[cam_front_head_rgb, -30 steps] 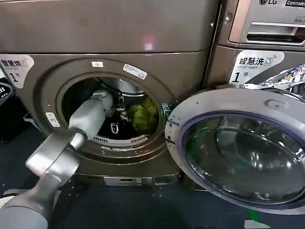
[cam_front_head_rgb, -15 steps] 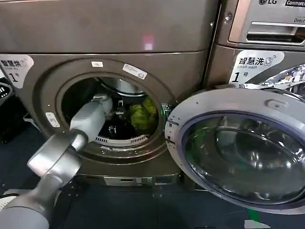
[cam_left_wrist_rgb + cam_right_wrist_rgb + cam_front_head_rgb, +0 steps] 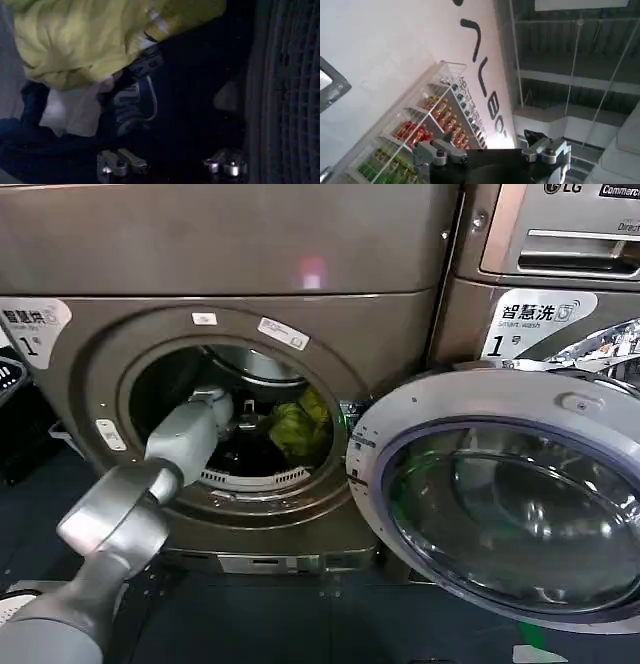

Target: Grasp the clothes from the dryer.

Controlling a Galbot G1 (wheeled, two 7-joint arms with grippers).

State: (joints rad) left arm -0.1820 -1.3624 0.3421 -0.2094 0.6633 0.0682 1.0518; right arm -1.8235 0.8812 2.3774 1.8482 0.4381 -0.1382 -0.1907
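The dryer [image 3: 90, 374] stands with its round opening facing me. A yellow-green garment [image 3: 295, 427] lies inside the drum. My left arm reaches through the opening, and my left gripper [image 3: 243, 420] is deep inside beside that garment. In the left wrist view, the yellow garment [image 3: 90, 40] lies ahead with a dark printed piece [image 3: 135, 100] and a white piece [image 3: 70, 112] below it. My left gripper [image 3: 172, 166] is open over dark cloth, holding nothing. My right gripper [image 3: 492, 152] is open and empty, pointing up toward a wall and ceiling.
The dryer's round glass door [image 3: 500, 494] hangs open to the right of the opening. A second machine [image 3: 540, 274] stands at the right. The perforated drum wall [image 3: 290, 100] runs close beside the left gripper. A goods shelf [image 3: 420, 130] shows behind the right gripper.
My left forearm has shifted slightly lower and leftwards within the drum opening. The yellow-green garment has barely moved.
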